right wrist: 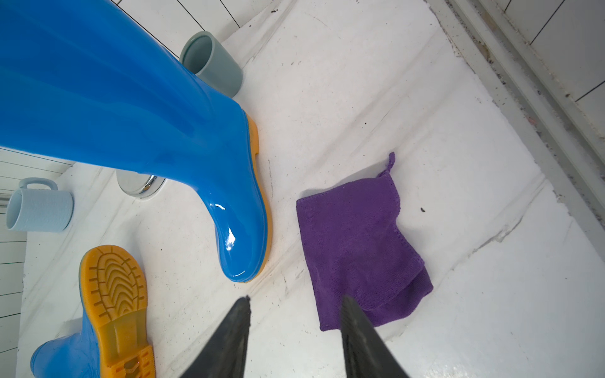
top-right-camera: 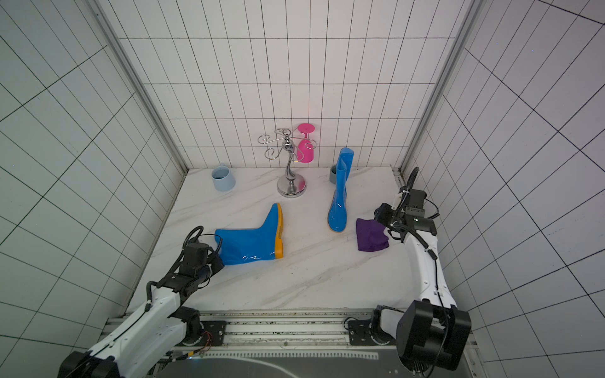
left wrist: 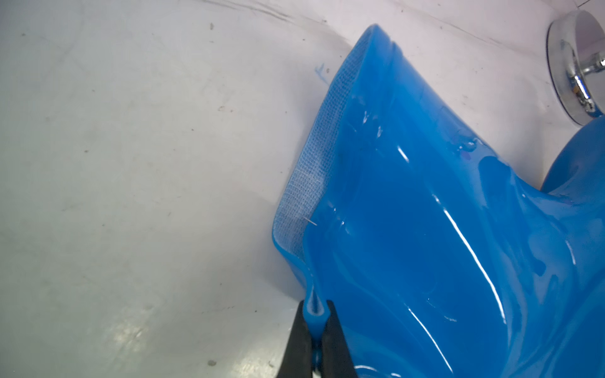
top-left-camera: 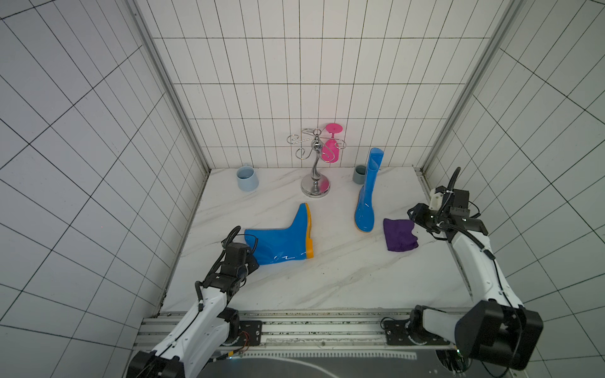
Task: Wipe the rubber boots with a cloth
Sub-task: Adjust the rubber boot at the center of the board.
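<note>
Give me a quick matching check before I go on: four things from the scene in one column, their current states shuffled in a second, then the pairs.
Things
1. boot by the left arm
2. boot by the right arm
3. cloth
4. pink glass

States
A. hangs upside down on the metal rack
B. flat on the table, by the open right tool
C. on its side, cuff pinched in the left tool
D. upright, close to the grey cup

Pairs: 1-C, 2-D, 3-B, 4-A
</note>
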